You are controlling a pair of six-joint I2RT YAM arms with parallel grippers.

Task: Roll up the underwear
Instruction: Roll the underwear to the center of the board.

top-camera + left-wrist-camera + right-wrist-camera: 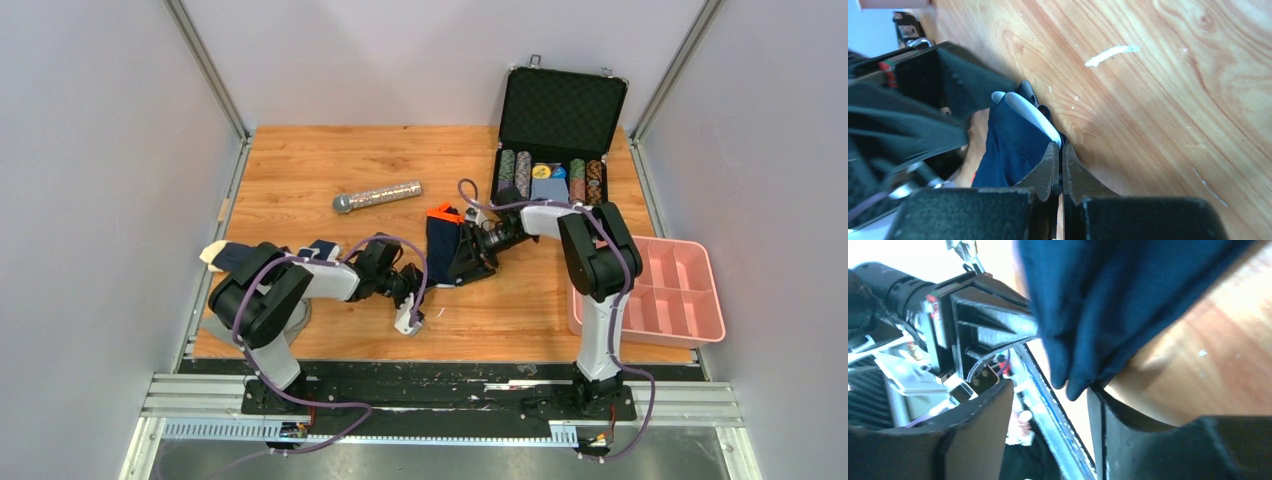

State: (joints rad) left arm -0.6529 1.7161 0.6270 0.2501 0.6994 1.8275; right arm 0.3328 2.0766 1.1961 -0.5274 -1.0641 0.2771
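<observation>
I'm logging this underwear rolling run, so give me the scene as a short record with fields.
navy underwear: mid-table, between both grippers
left gripper: shut on the cloth's edge
right gripper: open, cloth hanging at its jaws
second underwear: table's left edge, beside the left arm
other items: microphone, open chip case, pink tray
</observation>
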